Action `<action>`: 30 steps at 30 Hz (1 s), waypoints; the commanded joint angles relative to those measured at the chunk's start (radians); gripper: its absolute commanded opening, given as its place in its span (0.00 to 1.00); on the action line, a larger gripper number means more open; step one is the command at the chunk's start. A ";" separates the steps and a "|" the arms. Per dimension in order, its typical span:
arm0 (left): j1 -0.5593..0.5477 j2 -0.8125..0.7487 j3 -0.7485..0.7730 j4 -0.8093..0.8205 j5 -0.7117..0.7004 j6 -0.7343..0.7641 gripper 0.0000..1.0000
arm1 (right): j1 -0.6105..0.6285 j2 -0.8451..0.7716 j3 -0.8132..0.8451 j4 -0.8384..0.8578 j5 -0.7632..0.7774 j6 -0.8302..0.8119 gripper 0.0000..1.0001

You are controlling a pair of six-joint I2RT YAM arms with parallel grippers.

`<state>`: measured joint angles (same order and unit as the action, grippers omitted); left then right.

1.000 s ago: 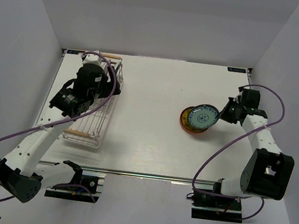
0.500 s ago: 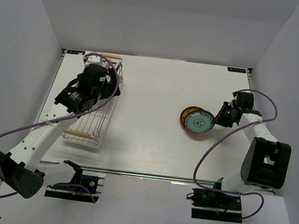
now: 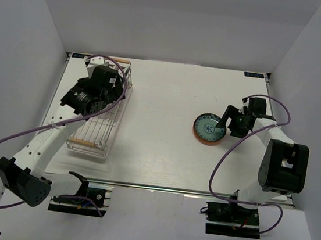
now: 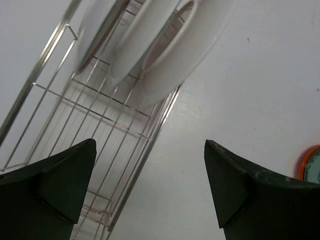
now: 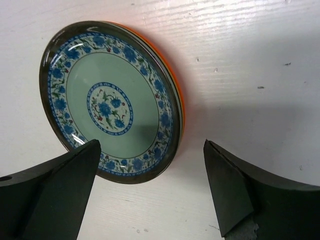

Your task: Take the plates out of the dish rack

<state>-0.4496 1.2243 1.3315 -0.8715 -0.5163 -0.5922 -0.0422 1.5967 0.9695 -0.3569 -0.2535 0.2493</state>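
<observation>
A blue-green patterned plate (image 3: 209, 127) (image 5: 112, 107) lies on top of an orange-red plate (image 5: 178, 97) on the table, right of centre. My right gripper (image 3: 229, 121) (image 5: 151, 150) stands open over the stack's right edge, one finger reaching in over the blue-green plate. The dish rack (image 3: 91, 132) (image 4: 100, 115) sits at the left. Three plates (image 4: 165, 50) stand on edge in it, white undersides showing. My left gripper (image 3: 116, 91) (image 4: 150, 145) hangs open over the rack's right side rail, short of those plates, with nothing in it.
The rack's near wooden handle (image 3: 84, 143) lies close to the left arm's white link. Purple cables (image 3: 5, 148) loop off both arms. White walls close in the table at the left, back and right.
My right gripper has opened and let go of the blue-green plate, which now rests flat on the orange-red one. The left arm has shifted a little along the rack, still open.
</observation>
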 commanded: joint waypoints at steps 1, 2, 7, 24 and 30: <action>0.035 0.006 0.052 -0.037 -0.086 -0.009 0.98 | 0.002 -0.017 0.049 0.006 0.013 -0.005 0.89; 0.045 0.013 0.058 -0.044 -0.146 -0.006 0.98 | -0.002 -0.023 0.051 0.004 0.025 -0.004 0.89; 0.110 0.072 0.118 -0.052 -0.232 0.090 0.98 | -0.001 -0.067 0.054 -0.011 0.066 0.001 0.89; 0.212 0.244 0.107 0.181 -0.056 0.520 0.90 | -0.002 -0.075 0.078 -0.059 0.086 -0.010 0.89; 0.233 0.299 0.115 0.189 -0.065 0.483 0.88 | -0.002 -0.063 0.078 -0.063 0.085 -0.013 0.89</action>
<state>-0.2276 1.5417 1.4158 -0.6994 -0.5682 -0.1005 -0.0418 1.5379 1.0119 -0.4137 -0.1802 0.2501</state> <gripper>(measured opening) 0.887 0.889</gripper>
